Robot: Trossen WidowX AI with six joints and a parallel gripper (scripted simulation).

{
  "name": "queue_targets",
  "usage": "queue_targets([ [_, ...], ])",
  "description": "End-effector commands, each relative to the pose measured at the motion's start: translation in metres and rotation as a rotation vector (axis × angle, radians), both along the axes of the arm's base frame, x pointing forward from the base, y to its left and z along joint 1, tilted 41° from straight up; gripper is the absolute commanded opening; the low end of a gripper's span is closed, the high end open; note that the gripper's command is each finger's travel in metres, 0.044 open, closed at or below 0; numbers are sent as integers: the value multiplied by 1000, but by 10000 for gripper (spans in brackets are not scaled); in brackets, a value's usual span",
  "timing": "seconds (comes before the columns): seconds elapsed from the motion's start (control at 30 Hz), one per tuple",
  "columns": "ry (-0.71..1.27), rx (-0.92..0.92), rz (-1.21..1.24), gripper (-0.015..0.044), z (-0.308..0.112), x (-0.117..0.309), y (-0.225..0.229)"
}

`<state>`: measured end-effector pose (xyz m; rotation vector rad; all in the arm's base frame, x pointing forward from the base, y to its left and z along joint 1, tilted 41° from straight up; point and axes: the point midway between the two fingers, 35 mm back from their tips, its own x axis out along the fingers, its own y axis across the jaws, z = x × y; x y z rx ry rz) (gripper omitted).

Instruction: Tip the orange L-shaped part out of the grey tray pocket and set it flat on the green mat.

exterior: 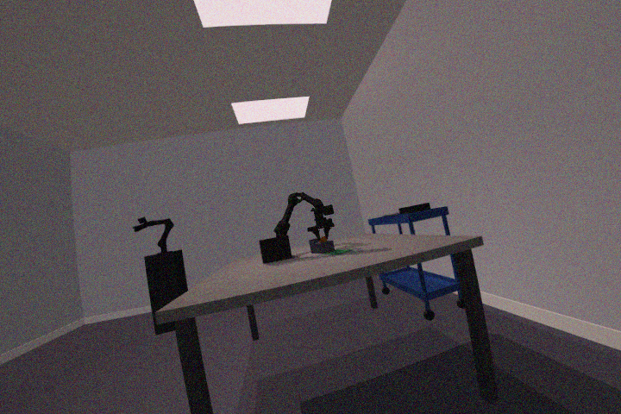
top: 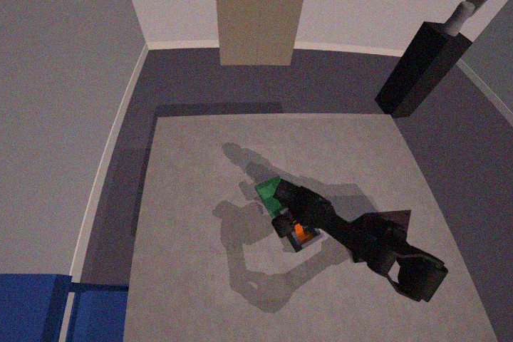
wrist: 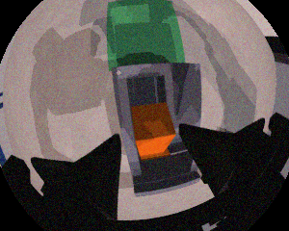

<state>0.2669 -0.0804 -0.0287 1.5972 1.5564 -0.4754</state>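
Observation:
The orange part (top: 299,230) (exterior: 323,239) (wrist: 151,122) is tilted in the pocket of the grey tray (top: 314,236) (exterior: 321,247) (wrist: 122,96). Its raised end shows above the rim and faces my fingers in the wrist view; the lower end reaches down into the pocket. My gripper (exterior: 322,238) (wrist: 149,133) is open, pointing down close over the tray, with one finger to each side of the part and neither seen touching it. In the top view the arm hides part of the tray. The green mat (top: 267,193) (exterior: 339,252) (wrist: 144,38) lies against the tray's far end in the wrist view.
The arm's black base block (exterior: 274,248) stands on the table (top: 184,161) (exterior: 253,283) near the tray. A blue cart (top: 18,298) (exterior: 418,283) and a black pedestal (top: 422,64) (exterior: 165,278) with another arm stand off the table. Arm shadows cross the table and mat.

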Motion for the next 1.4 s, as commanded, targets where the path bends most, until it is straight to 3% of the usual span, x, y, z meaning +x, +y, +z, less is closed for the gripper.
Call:
queue_targets([
  [0.0, 9, 9, -3, 280, -5, -1, 7],
  [0.1, 9, 9, -3, 280, -6, -1, 7],
  [0.27, 1, 2, 1, 149, -4, 0, 4],
  [0.6, 1, 2, 1, 82, -4, 0, 4],
  [0.7, 1, 2, 1, 3, -4, 0, 4],
  [1.37, 8, 6, -2, 0, 12, -4, -9],
])
